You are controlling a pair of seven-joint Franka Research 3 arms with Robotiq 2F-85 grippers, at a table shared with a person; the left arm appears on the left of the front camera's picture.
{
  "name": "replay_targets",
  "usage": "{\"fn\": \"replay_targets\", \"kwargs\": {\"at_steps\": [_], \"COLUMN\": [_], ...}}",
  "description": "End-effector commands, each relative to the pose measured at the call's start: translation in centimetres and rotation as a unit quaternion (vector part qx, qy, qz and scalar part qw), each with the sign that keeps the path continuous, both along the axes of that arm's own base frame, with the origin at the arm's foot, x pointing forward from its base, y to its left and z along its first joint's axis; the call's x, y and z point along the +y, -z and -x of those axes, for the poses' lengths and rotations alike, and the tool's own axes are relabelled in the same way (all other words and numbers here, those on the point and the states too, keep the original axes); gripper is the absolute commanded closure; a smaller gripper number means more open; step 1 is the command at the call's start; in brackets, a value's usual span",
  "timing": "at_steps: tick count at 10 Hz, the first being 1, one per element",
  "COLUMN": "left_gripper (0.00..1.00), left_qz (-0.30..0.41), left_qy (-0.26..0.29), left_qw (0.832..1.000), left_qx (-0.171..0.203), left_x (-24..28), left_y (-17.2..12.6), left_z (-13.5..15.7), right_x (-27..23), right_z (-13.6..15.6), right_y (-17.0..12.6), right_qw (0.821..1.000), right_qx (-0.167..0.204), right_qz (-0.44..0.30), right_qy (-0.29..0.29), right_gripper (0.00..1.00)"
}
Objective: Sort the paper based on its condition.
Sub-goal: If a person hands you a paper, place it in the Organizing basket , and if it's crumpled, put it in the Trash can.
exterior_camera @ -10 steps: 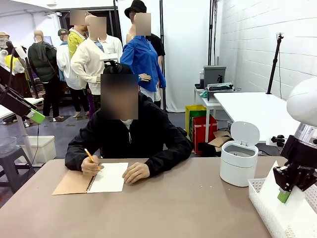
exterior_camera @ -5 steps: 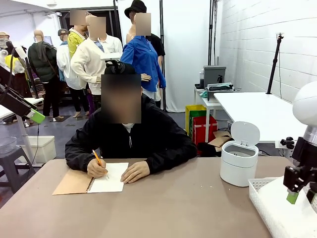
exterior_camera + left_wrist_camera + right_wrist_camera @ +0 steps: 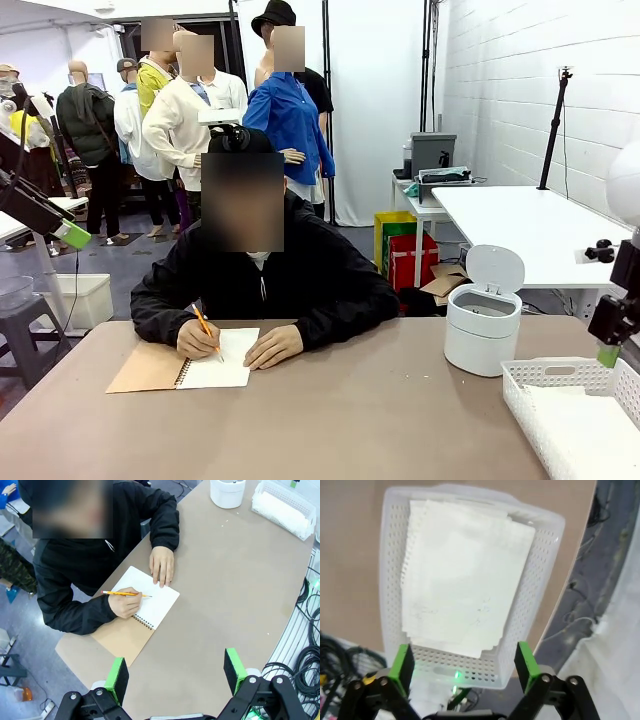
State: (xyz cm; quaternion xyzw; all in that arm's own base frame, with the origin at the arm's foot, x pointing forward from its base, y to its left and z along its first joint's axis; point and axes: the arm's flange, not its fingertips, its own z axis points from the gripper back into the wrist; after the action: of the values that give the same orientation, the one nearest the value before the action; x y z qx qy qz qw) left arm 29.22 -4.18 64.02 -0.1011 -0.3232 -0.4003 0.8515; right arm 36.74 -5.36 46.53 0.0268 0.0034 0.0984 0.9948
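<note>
The left tool point(image 3: 175, 674) hangs high over the bench point(image 3: 235, 595), pads spread wide and empty. The person's hand point(image 3: 197, 340) writes in the notebook point(image 3: 215, 360). The right tool point(image 3: 465, 665), wide and empty, has risen from the basket point(image 3: 560, 375) since releasing the paper point(image 3: 462, 580), which lies flat inside.

no words, numbers or signs can be read anywhere. the paper point(image 3: 462, 575) in the basket point(image 3: 390, 555) has faint grey marks on it, but they are too pale and blurry to tell as letters. the open page of the notebook point(image 3: 150, 597) where the person writes looks blank from here. the white bin point(image 3: 483, 322) shows no label.
</note>
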Motion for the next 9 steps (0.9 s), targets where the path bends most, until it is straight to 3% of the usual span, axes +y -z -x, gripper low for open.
{"fn": "replay_targets", "kwargs": {"at_steps": [1,4,5,9], "left_gripper": [0.0,0.0,0.0,0.0], "left_qz": [0.003,0.003,0.003,0.003], "left_qy": [-0.001,-0.001,-0.001,-0.001], "left_qw": [1.0,1.0,1.0,1.0], "left_qx": [0.001,0.001,0.001,0.001], "left_x": [0.1,0.1,0.1,0.1], "left_y": [0.0,0.0,0.0,0.0], "left_z": [0.0,0.0,0.0,0.0], "right_x": [0.3,1.6,0.8,0.8], "right_z": [-0.8,-1.6,-1.0,-1.0], "right_y": [-0.8,-2.1,-1.9,-1.9], "right_qw": [1.0,0.997,0.999,0.999], "right_qx": [-0.026,-0.074,-0.035,-0.035], "right_qz": [0.006,-0.011,0.002,0.002], "right_qy": [-0.006,-0.012,-0.011,-0.011], "right_gripper": [0.0,0.0,0.0,0.0]}}
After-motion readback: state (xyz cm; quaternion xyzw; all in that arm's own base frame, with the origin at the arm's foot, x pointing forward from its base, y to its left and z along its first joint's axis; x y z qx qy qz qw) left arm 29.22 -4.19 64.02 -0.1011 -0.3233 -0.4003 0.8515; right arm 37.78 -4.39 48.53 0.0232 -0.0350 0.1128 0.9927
